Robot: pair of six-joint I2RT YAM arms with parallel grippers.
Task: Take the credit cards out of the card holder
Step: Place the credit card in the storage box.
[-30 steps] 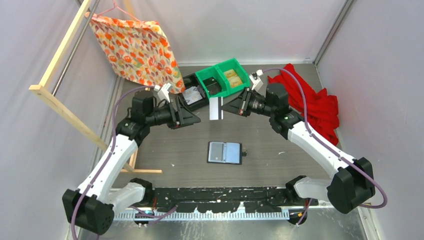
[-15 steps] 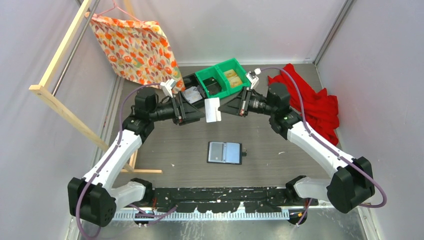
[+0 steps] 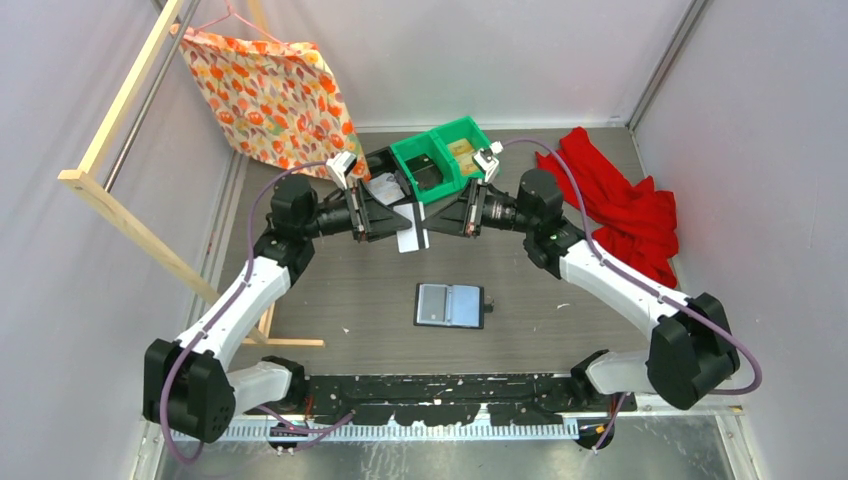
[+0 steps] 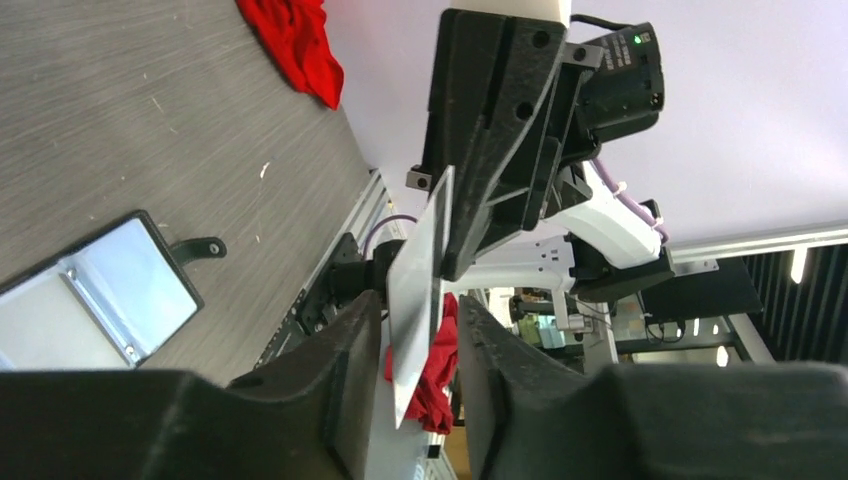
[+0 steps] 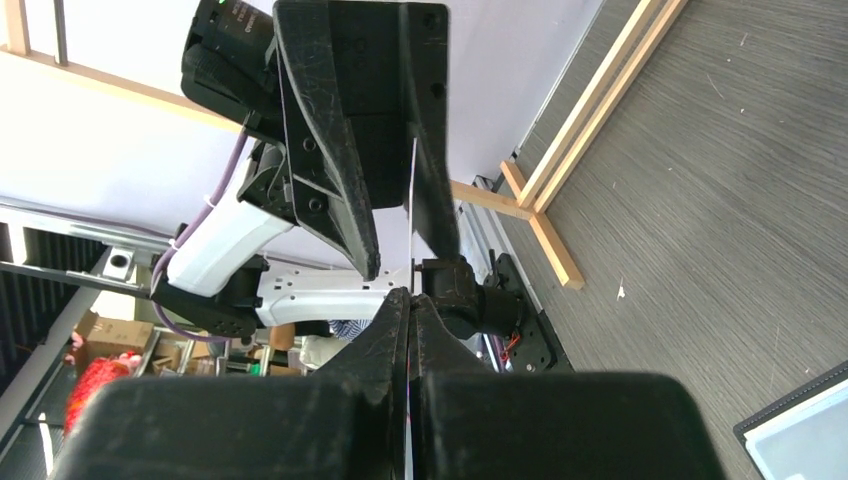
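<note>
Left gripper point(image 4: 418, 312) advanced, straddling card point(image 4: 424, 258) right gripper point(image 5: 410, 304) pinches

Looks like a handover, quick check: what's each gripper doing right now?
Left gripper: open, one side each of the credit card.
Right gripper: shut on the credit card.

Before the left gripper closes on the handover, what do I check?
1. Right gripper shut on the thin pale plastic card: ok.
2. Left gripper open, one finger each side of the card: ok.
3. Card deep enough between the left fingers: cannot tell.
4. Black bifold leather-like card holder lying open on the grey table, away from both arms: ok.
5. Other cards in its sleeves: cannot tell.
</note>
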